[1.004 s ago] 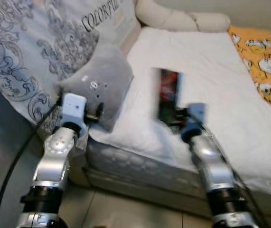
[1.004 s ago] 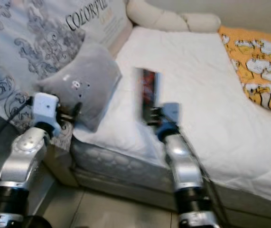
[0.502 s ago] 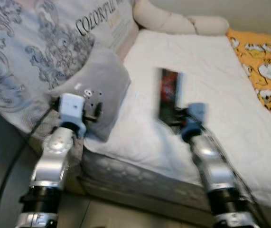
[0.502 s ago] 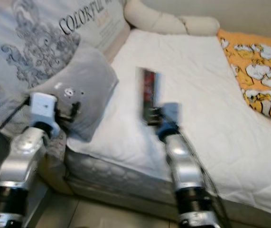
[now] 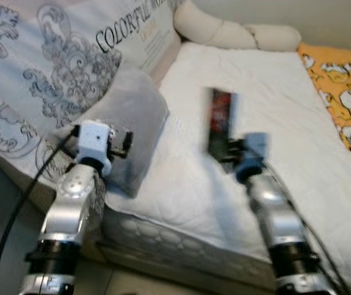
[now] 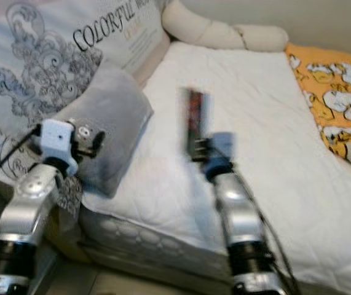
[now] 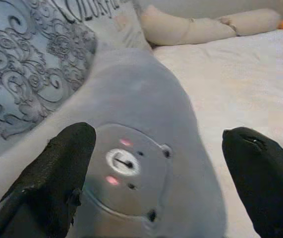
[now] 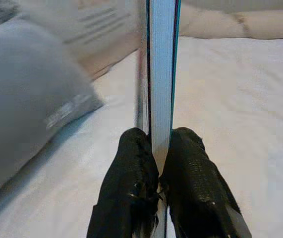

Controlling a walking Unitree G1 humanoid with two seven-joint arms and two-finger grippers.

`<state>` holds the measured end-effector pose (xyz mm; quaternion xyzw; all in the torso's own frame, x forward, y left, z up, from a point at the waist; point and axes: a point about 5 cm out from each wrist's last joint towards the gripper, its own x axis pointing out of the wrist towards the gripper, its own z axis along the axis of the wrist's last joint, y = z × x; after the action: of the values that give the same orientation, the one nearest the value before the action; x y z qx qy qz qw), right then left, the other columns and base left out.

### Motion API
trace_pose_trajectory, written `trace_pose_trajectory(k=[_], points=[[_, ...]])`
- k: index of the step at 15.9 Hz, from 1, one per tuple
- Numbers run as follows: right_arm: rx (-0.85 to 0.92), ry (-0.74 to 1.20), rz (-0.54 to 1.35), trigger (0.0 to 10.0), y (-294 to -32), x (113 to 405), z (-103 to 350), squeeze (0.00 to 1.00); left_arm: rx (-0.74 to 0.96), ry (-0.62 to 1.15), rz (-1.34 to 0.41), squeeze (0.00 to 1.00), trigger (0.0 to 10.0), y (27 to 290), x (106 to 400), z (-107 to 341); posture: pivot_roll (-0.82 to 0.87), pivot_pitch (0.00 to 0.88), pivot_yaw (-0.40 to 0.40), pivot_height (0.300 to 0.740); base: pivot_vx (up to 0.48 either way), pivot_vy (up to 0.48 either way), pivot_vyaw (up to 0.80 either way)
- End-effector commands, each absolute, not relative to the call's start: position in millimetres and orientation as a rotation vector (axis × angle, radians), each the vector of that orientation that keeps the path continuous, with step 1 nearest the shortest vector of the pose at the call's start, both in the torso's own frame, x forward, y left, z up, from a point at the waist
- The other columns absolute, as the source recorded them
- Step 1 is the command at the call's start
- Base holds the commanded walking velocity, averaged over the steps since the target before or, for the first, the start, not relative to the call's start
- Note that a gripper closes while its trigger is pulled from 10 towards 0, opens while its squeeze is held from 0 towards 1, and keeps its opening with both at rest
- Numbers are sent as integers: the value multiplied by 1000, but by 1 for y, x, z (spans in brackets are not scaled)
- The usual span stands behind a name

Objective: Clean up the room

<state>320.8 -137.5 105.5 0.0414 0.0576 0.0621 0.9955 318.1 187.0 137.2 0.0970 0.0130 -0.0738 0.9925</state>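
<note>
My right gripper is shut on a thin book with a dark red and black cover, held upright above the white mattress. In the right wrist view both black fingers pinch the book's lower edge, page block facing the camera. My left gripper is open and hovers at a grey plush pillow with a small bear face. In the left wrist view the two fingertips stand wide apart on either side of that face, not touching it.
A large grey patterned cushion printed "COLORFUL" leans at the bed's left. A cream bolster lies at the head. An orange patterned blanket covers the right side. A black cable hangs by my left arm. The mattress edge is close below.
The camera has shifted, so the bed sits slightly differently in frame. The left gripper stays at the grey pillow; the right gripper still holds the book upright in about the same place.
</note>
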Motion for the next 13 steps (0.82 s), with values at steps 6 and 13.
trace_pose_trajectory(k=[6, 13], points=[[86, 46, 170, 10000, -125, 323, 123, 0, 230, 23, -143, 773, 10000, 196, 314, 141, 32, 0, -21, 740, 349, 0, 0], [204, 95, 257, 10000, -116, 320, 128, 0, 336, 52, -300, 745, 10000, 189, 301, 139, 30, 0, -25, 740, 146, 0, 0]])
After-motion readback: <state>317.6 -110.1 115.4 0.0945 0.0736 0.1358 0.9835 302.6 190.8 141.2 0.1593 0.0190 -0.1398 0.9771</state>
